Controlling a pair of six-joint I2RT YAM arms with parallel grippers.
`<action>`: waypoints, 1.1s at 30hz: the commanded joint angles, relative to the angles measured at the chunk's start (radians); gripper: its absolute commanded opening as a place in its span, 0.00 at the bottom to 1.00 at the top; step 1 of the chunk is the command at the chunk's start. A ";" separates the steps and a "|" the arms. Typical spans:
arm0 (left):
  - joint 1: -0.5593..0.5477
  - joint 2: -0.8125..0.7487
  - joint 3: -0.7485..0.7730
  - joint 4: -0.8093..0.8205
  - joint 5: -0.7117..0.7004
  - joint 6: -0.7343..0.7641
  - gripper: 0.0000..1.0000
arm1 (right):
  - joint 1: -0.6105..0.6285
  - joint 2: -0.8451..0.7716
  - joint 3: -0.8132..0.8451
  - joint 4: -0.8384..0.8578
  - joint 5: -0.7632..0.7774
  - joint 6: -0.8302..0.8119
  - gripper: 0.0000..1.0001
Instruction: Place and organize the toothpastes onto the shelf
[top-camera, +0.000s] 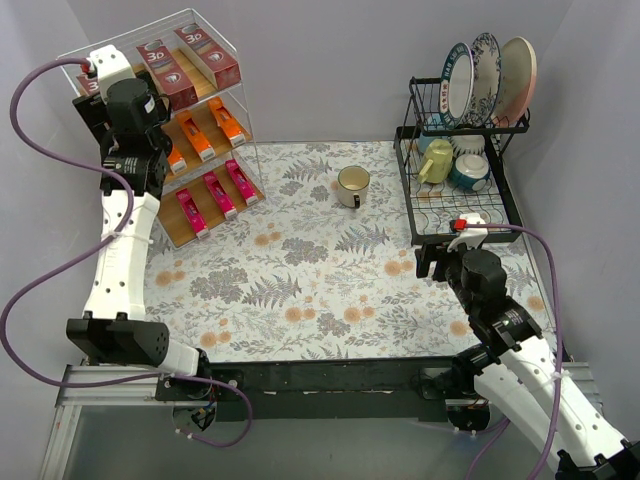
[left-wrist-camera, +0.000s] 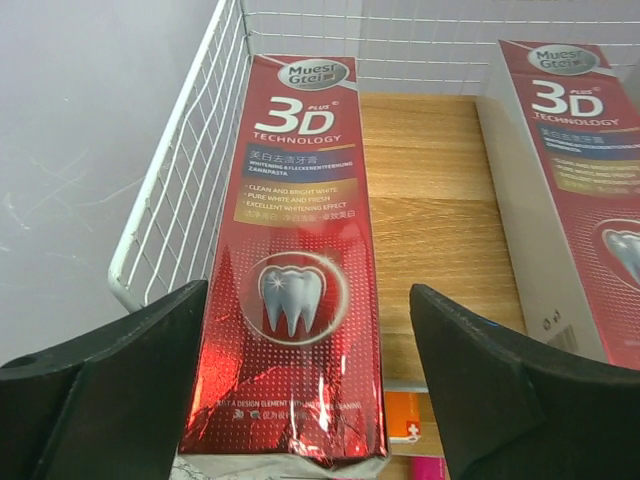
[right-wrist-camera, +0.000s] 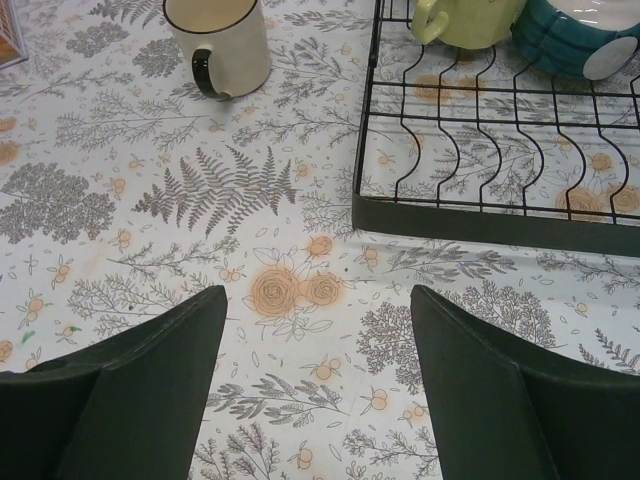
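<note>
On the shelf's (left-wrist-camera: 430, 200) top board, a dark red toothpaste carton (left-wrist-camera: 290, 280) lies flat, running from 6 to 12 o'clock in the left wrist view. It sits hard by the wire wall at 9 o'clock. The left claw (left-wrist-camera: 308, 300) straddles its near end with jaws spread. A clear gap shows on the 3 o'clock side, so the carton looks released, not gripped.

The carton's near end seems to hang slightly past the board's front edge. I judge the placing all but done. A clean finish means backing out toward 6 o'clock and upward, with both fingers wide. The 9 o'clock finger must stay off the wire, so nothing drags the carton askew. A light push toward 12 o'clock first would seat it flush.

At 3 o'clock on the same board lies a second red carton (left-wrist-camera: 590, 180), with bare wood between the two. The top view shows orange cartons (top-camera: 200, 140) on the middle tier and pink cartons (top-camera: 217, 193) on the bottom.

Across the bench (right-wrist-camera: 150, 200), the right claw (right-wrist-camera: 318, 300) hangs open and empty. A cream mug (right-wrist-camera: 220, 40) stands at its 11 o'clock. At 1 o'clock the black dish rack (right-wrist-camera: 480, 215) holds a green cup (right-wrist-camera: 465, 20), a teal bowl (right-wrist-camera: 570, 35) and upright plates (top-camera: 487, 75).
</note>
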 joint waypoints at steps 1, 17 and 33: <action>0.009 -0.099 0.003 -0.002 0.050 -0.007 0.84 | -0.002 0.000 0.003 0.052 -0.009 -0.002 0.82; -0.025 -0.487 -0.037 -0.077 0.476 -0.184 0.98 | -0.002 -0.016 0.115 0.017 0.066 -0.016 0.86; -0.071 -0.989 -0.276 0.035 0.202 -0.084 0.98 | -0.002 -0.080 0.345 0.050 0.300 -0.151 0.90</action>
